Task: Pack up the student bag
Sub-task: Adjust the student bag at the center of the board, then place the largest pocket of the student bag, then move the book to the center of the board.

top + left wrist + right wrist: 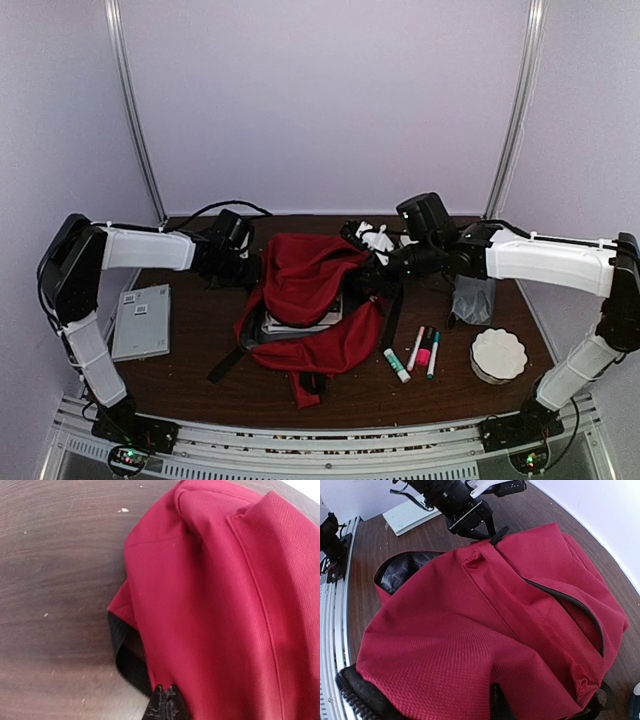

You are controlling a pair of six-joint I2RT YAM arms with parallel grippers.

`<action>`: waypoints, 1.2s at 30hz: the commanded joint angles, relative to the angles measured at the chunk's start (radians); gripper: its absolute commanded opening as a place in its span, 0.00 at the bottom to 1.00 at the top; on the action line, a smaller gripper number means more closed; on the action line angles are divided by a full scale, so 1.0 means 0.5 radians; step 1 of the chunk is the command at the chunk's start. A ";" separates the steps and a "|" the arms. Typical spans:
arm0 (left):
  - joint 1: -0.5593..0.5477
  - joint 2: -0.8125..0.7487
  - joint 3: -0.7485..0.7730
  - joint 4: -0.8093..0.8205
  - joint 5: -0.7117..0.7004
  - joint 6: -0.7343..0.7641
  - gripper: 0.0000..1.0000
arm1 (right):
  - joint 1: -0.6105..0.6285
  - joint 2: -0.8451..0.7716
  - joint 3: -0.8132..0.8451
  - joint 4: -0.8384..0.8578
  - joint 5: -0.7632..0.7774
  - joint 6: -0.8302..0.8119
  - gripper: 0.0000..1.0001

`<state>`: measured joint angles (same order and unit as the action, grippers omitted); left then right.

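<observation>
**Red cloth pinched from both sides, bag hanging slack between**

Red fabric fills both wrist views. At the bottom of the left wrist view the left gripper (165, 706) is clenched, its tips together on an edge of the student bag (225, 605), just beside a black strap (125, 657). The right gripper (495, 702) also looks clamped, with cloth bunched around its fingers, though the pinch itself is cut off by the frame edge. The bag lies mid-table between the two arms, its upper part drawn up and its lower part slumped on the dark wooden table (55, 580).

The bag should handle as soft and floppy. It folds wherever it is not held, so it probably needs two holds to keep its mouth open. The seams, the strap or the rim by the open zip (565, 605) would likely give a firmer hold than the flat cloth, which may slip. Flat books (300, 322) appear to lie inside and would add weight low down.

How far the mouth gapes is hard to judge. Books and some grey lining (402, 572) show. A white object (378, 238) behind the bag cannot be identified. Markers (415, 350), a white scalloped dish (498, 355) and a grey booklet (141, 320) lie outside it.
</observation>
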<state>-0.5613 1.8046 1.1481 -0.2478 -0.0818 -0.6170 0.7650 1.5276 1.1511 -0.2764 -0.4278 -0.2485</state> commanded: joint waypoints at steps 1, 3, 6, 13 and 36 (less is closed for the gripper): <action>0.028 -0.251 -0.043 -0.206 -0.098 0.129 0.00 | -0.011 -0.056 -0.004 -0.165 -0.072 -0.198 0.17; 0.054 -0.423 -0.089 -0.397 -0.214 0.170 0.10 | -0.014 -0.067 -0.006 -0.282 -0.138 -0.324 0.32; 0.156 -0.678 -0.235 -0.616 -0.314 0.180 0.35 | -0.051 -0.101 0.001 -0.386 -0.300 -0.428 0.45; 0.638 -1.232 -0.576 -0.897 -0.354 0.176 0.84 | -0.089 -0.234 0.219 -0.698 -0.646 -0.471 0.68; 1.800 -0.456 -0.366 -0.819 0.011 0.620 0.97 | -0.058 -0.420 0.077 -0.302 -0.675 -0.040 0.76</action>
<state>0.3347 1.5055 0.9150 -0.6743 -0.1287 -0.3775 0.7254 1.3441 1.2167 -0.5198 -0.7883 -0.3374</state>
